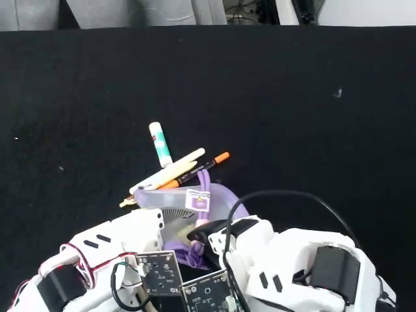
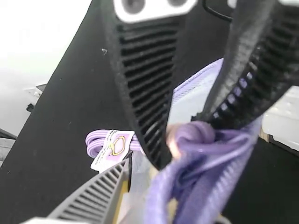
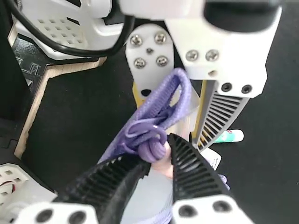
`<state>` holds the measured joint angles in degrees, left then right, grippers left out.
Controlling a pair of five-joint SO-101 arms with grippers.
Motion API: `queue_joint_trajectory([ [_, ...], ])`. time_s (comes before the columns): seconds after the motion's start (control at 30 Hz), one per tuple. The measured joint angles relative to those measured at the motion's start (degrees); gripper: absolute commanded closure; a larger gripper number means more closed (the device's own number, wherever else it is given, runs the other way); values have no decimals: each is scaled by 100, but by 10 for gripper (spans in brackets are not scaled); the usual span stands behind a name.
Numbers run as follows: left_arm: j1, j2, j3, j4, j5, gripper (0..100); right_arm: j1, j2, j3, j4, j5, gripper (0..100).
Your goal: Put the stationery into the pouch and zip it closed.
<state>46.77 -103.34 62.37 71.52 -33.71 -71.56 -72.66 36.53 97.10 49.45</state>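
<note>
High view shows the pouch point(image 1: 224, 198) low on the black table point(image 1: 312, 130), toward 6 o'clock from the middle. It is light purple. Its long side seems to run from 9 o'clock to 3 o'clock, but the two arms cover much of it, so I am not sure.

Three pens sit at the pouch's 12 o'clock edge. The white marker point(image 1: 160, 143) has a green band and points close to 12 o'clock. The cream pen point(image 1: 166, 174) lies slanted, from 8 o'clock up to 2 o'clock. The orange pen point(image 1: 203, 165) lies just beside it on the same slant, with its orange tip at the 2 o'clock end. The marker's low end stops at the cream pen's upper edge. I cannot tell if any pen is partly inside the pouch.

A purple strap point(image 1: 203, 185) with a small white tag point(image 1: 197, 199) lies on top of the pouch and runs from 12 o'clock down to 6 o'clock.

The right gripper point(image 3: 159, 151) has black ridged fingers. They are close together and pinch a bunched knot of the purple strap. The strap loops out past the fingers.

The left gripper point(image 1: 177, 220) sits at the 6 o'clock side of the pouch and touches it. I cannot tell if it is squeezing the pouch or only resting there.

The two grippers are very near each other, at the 6 o'clock side of the pouch.
</note>
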Motion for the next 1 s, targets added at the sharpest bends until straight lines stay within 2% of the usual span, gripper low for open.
queue_joint_trajectory([
  [0.07, 0, 0, 0, 0, 0, 971, 0, 0, 0, 0, 0, 988],
  [0.13, 0, 0, 0, 0, 0, 971, 334, 0, -53, 0, 141, 988],
  [0.37, -18, 9, -18, -53, 9, 971, 2585, 35, -941, -26, 1600, 988],
  [0.6, -26, -9, -53, -97, 9, 971, 4369, 44, -1284, 26, 2470, 988],
  [1.0, -44, -18, -62, -114, 53, 971, 5978, 44, -1292, 35, 3147, 988],
])
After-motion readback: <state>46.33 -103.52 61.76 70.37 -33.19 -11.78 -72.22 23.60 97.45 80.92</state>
